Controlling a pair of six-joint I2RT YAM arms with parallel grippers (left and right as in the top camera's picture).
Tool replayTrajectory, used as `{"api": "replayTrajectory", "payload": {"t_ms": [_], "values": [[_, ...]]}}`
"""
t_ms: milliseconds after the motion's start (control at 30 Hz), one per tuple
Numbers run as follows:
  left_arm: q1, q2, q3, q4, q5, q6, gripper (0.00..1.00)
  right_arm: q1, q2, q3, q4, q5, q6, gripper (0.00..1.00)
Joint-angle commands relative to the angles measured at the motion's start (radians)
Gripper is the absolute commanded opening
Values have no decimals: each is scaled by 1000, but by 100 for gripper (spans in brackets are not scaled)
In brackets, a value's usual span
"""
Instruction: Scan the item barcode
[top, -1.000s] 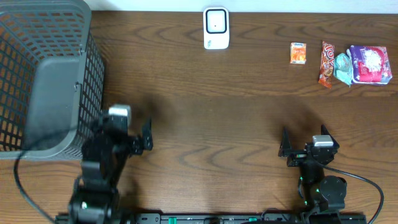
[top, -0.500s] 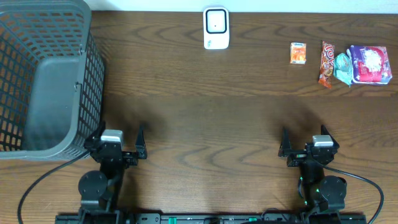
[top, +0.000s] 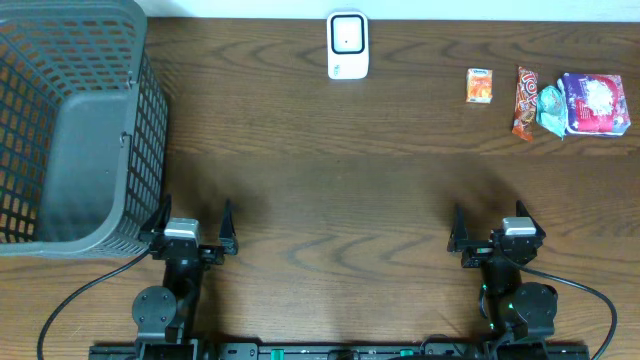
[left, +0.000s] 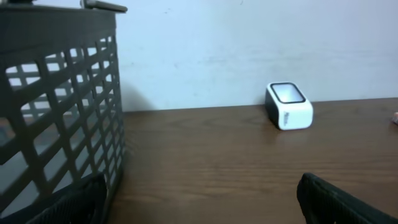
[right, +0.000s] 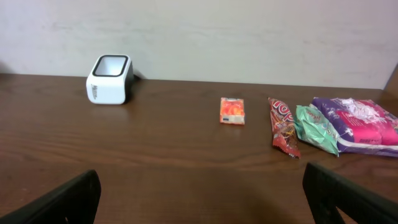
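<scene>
Orange packet (top: 480, 85) lies at the far right of the desk (top: 330, 170), well apart from the jaws of the left arm (top: 162, 308) and right arm (top: 522, 305), both spread wide and empty at the near edge. A grey basket (top: 150, 150) stands just beside the left jaws. Farther out, a white scanner (top: 347, 45) stands at the far middle, with a red snack bar (top: 525, 100), teal packet (top: 551, 112) and purple pack (top: 595, 103) right of the orange one.

Wooden table (top: 350, 170): basket (top: 152, 120), scanner (top: 347, 45), 4 snack packets (top: 525, 100).
</scene>
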Motion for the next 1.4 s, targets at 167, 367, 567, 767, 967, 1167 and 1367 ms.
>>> {"api": "replayTrajectory", "payload": {"t_ms": [167, 367, 567, 767, 967, 1167, 1367], "values": [[49, -11, -5, -160, 7, 10, 98, 2, -5, -4, -1, -2, -8, 99], [49, -11, -5, -161, -4, -14, 98, 2, -5, -4, -1, -2, -8, 99], [49, -11, -5, -164, -37, -66, 98, 2, -5, -4, -1, -1, -8, 99], [49, -11, -5, -164, -18, -52, 98, 2, -5, -4, -1, -2, -7, 99], [49, -11, -5, -129, -10, -47, 98, 2, -5, -4, -1, -2, -8, 99], [48, -11, -5, -163, -6, -50, 98, 2, -5, -4, -1, -2, -8, 99], [48, -11, -5, -161, -4, -48, 98, 2, -5, -4, -1, -2, -8, 99]]}}
